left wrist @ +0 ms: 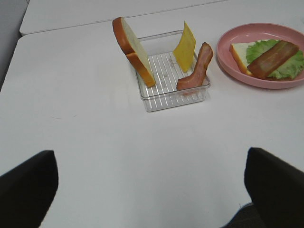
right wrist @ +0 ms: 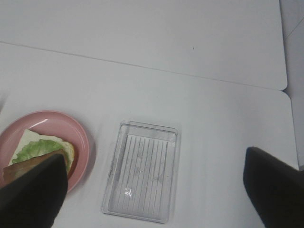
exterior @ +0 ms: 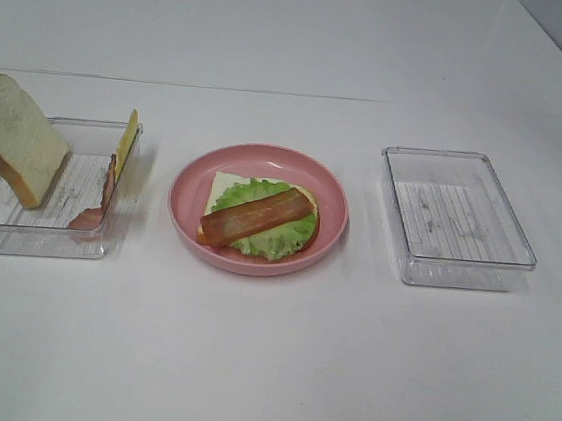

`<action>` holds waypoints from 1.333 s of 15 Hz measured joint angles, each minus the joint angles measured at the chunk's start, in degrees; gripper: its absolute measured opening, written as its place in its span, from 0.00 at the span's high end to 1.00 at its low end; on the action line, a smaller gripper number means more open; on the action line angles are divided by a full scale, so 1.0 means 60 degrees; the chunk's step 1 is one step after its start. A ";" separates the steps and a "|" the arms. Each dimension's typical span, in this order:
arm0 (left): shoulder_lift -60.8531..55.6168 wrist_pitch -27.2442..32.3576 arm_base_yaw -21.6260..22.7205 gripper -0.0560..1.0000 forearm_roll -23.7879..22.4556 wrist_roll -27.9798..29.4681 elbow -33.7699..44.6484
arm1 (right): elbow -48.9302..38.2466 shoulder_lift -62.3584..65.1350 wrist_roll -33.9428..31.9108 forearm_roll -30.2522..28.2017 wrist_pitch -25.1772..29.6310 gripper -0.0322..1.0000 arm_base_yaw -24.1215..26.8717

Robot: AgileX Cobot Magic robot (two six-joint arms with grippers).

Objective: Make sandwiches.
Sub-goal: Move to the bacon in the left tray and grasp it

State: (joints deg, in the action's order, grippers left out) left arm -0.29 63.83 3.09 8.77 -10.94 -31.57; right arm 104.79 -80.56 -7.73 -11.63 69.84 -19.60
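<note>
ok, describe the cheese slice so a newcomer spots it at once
Find the clear tray left of the pink plate. Against its plate-side wall leans the cheese slice. It is the only thin yellow square; the bacon beside it is reddish-brown, the bread white.

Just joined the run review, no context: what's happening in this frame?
Sandwich assembly, midway. Nothing is held: the left gripper and right gripper are both open and back from the food. On the pink plate lies a bottom bread slice with lettuce and a bacon strip on top. The left tray holds the second bread slice, the cheese and another bacon strip, all propped against its walls. Nothing shows in the right tray.
</note>
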 joint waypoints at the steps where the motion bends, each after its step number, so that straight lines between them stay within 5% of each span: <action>1: 0.0000 0.0000 0.0000 0.01 0.0000 0.0000 0.0000 | -0.0458 0.0754 0.0057 -0.0010 0.0000 0.02 0.0000; 10: 0.0000 0.0000 0.0000 0.01 0.0000 0.0000 0.0000 | -0.8680 0.9855 0.0334 0.0411 0.0038 0.02 0.0000; 15: 0.0000 0.0000 0.0000 0.01 0.0000 0.0000 0.0000 | -1.2252 1.2777 -0.0019 0.1299 -0.0602 0.02 0.0019; 20: 0.0000 0.0000 0.0000 0.01 0.0000 0.0000 0.0000 | -1.2930 1.3455 0.0525 0.2120 -0.0735 0.02 0.2445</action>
State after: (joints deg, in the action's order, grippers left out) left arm -0.29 63.83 3.09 8.77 -10.94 -31.57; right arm 27.22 0.17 -4.58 1.09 65.43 -4.93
